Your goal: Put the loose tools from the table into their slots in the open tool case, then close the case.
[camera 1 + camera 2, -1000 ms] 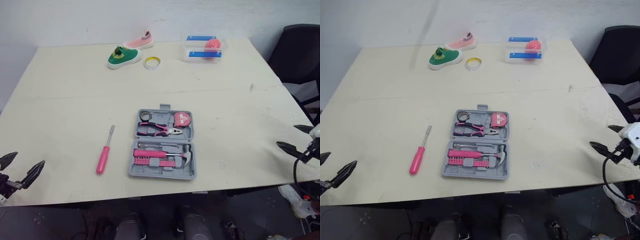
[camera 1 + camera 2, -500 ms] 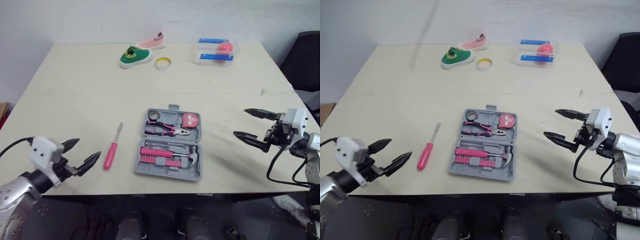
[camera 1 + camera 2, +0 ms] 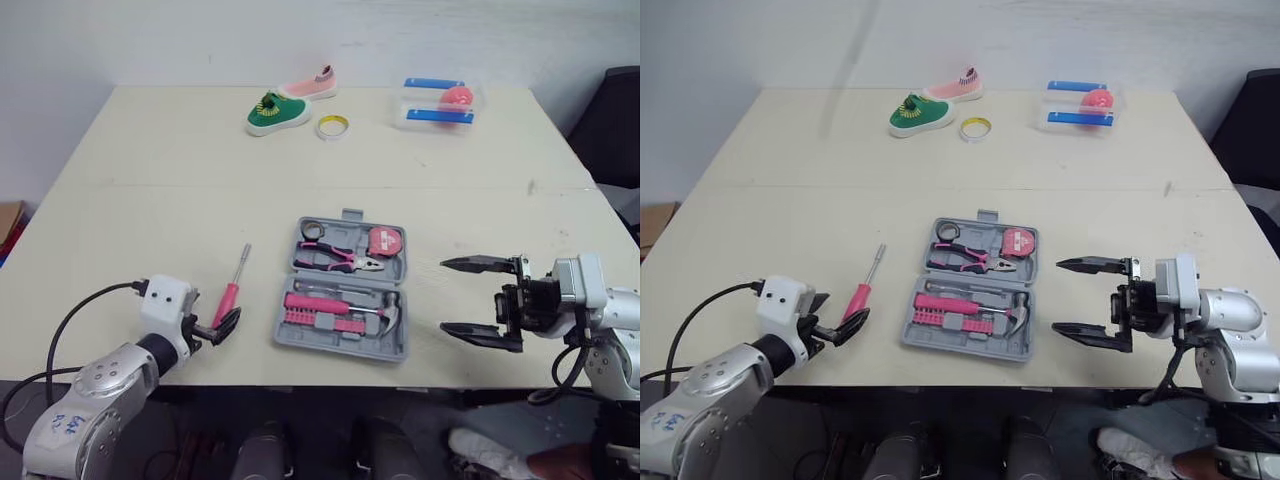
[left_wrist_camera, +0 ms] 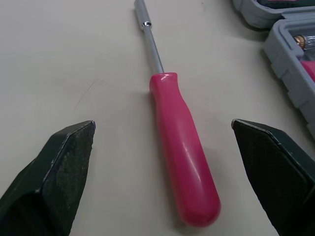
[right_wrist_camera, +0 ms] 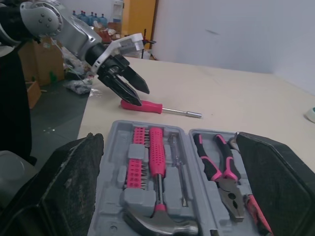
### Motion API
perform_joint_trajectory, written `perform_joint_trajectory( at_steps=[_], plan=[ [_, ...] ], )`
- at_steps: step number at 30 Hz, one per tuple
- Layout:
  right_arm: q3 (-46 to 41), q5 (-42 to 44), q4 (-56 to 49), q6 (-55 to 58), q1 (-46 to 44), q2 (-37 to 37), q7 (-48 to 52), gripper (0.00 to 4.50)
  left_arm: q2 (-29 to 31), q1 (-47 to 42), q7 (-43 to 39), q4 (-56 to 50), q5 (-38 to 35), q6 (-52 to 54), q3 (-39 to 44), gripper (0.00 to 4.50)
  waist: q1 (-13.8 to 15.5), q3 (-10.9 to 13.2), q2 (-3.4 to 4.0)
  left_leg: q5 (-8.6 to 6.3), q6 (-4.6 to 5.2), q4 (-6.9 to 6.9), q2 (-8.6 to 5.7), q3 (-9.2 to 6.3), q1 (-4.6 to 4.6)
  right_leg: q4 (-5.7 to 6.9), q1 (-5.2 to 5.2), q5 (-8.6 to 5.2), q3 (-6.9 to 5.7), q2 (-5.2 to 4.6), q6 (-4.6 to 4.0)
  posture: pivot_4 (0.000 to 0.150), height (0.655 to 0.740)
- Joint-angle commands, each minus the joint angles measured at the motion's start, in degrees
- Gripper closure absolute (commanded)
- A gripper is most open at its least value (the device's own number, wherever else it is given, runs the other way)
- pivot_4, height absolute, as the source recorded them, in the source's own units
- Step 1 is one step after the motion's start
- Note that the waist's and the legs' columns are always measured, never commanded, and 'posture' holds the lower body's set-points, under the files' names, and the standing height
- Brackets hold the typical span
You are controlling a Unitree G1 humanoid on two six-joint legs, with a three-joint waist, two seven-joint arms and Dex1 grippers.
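A pink-handled screwdriver point(image 3: 231, 297) lies loose on the cream table point(image 3: 160, 200), just left of the open grey tool case point(image 3: 400, 345). The case lies flat and holds pliers point(image 3: 335, 260), a tape measure point(image 3: 385, 241), a hammer point(image 3: 375, 318) and a row of bits. My left gripper point(image 3: 848, 308) is open at the butt end of the screwdriver, one finger point(image 4: 59, 172) on each side of the handle point(image 4: 184, 162), not touching it. My right gripper point(image 3: 445, 297) is open just right of the case, level with its middle, holding nothing.
At the table's far side sit a green shoe point(image 3: 272, 112), a pink shoe point(image 3: 312, 84), a roll of tape point(image 3: 332, 126) and a clear box point(image 3: 440, 103) with a pink ball. A black chair point(image 3: 615, 120) stands at the right. The front table edge runs just below both grippers.
The camera has shifted. My left gripper came forward and right to straddle the screwdriver handle. My right gripper moved left, closer to the case.
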Motion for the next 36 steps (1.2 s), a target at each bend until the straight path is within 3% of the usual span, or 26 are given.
perform_joint_trajectory(
  at_steps=[1,3,8,11,14,19,22,26,33,36],
  plan=[
    [-1.08,0.75,0.22,0.04,-0.94,0.18,0.72,0.02,-1.29,-1.43,0.45,1.66,1.76,0.19,-2.27,0.26,0.02,0.00,0.00,-0.05,-0.11,0.00,0.01,0.00,0.00,0.00,0.00,0.00,0.00,0.00,0.00,0.150,0.7400],
    [-1.06,0.48,0.75,-0.15,-1.04,0.11,0.91,0.00,-1.89,-1.79,-0.02,2.18,2.19,0.02,-3.48,0.81,0.00,0.00,-0.01,-0.02,-0.09,-0.01,0.01,0.00,-0.01,0.00,-0.02,0.00,-0.01,0.01,-0.01,0.150,0.7400],
    [-1.44,-1.20,3.17,-2.00,-0.29,0.04,1.31,0.00,-3.92,-0.89,-0.69,4.37,4.48,-2.10,-6.07,2.95,0.03,0.00,0.00,0.10,0.05,0.00,-0.01,0.00,-0.01,-0.01,-0.02,-0.01,-0.01,-0.02,-0.02,0.150,0.7400],
    [-1.95,-1.53,3.68,-2.88,0.37,0.05,1.30,0.00,-4.69,-0.85,-1.29,5.52,5.08,-4.13,-5.26,3.92,0.26,-0.01,0.00,0.09,0.07,0.03,-0.01,0.00,0.00,0.00,0.00,-0.01,-0.02,-0.03,-0.02,0.150,0.7400],
    [-2.42,-1.81,3.59,-3.45,0.75,-0.25,0.77,0.00,-3.76,-1.51,-4.95,6.60,5.34,-10.09,-3.20,3.92,0.26,-0.01,0.01,0.07,0.09,0.03,-0.01,0.00,0.00,0.01,0.00,-0.01,-0.01,-0.04,-0.02,0.150,0.7400],
    [-4.25,-1.83,0.39,-1.10,2.52,-2.12,-2.49,0.00,1.09,-4.23,-24.52,7.02,0.32,-27.55,1.16,3.92,0.36,0.01,-0.03,0.13,-0.04,0.02,0.02,-0.02,-0.21,0.04,-0.27,0.00,-0.07,-0.02,-0.09,0.150,0.7400],
    [-4.94,-2.01,-0.33,0.31,3.68,-3.48,-3.34,0.00,5.34,-5.57,-35.65,8.00,-1.50,-32.92,0.04,3.92,0.25,0.01,-0.02,0.20,-0.13,-0.03,0.01,0.04,-0.20,0.01,-0.29,0.00,-0.04,-0.02,-0.10,0.150,0.7400],
    [-6.33,-2.19,0.01,1.77,6.25,-5.63,-2.73,0.00,14.42,-15.58,-52.79,11.66,1.50,-36.43,-10.33,3.92,0.40,0.01,-0.03,0.19,-0.08,0.01,-0.01,0.15,-0.21,0.02,-0.33,0.00,-0.05,0.04,-0.09,0.150,0.7400],
    [-7.09,-2.16,-3.58,2.77,8.05,-5.75,-4.61,0.00,16.85,-28.97,-60.06,16.01,13.40,-35.61,-27.73,3.92,0.03,0.01,-0.02,0.20,-0.04,-0.03,-0.01,0.41,-0.15,0.06,-0.40,0.05,-0.23,0.12,0.00,0.150,0.7400],
    [-7.48,-2.06,-6.23,3.93,9.27,-5.68,-6.35,0.00,15.12,-33.20,-57.76,18.25,19.66,-33.78,-32.84,3.92,-0.07,0.01,-0.03,0.21,-0.04,-0.02,-0.02,0.47,-0.16,0.10,-0.46,0.05,-0.20,0.28,0.00,0.150,0.7400]
  ],
)
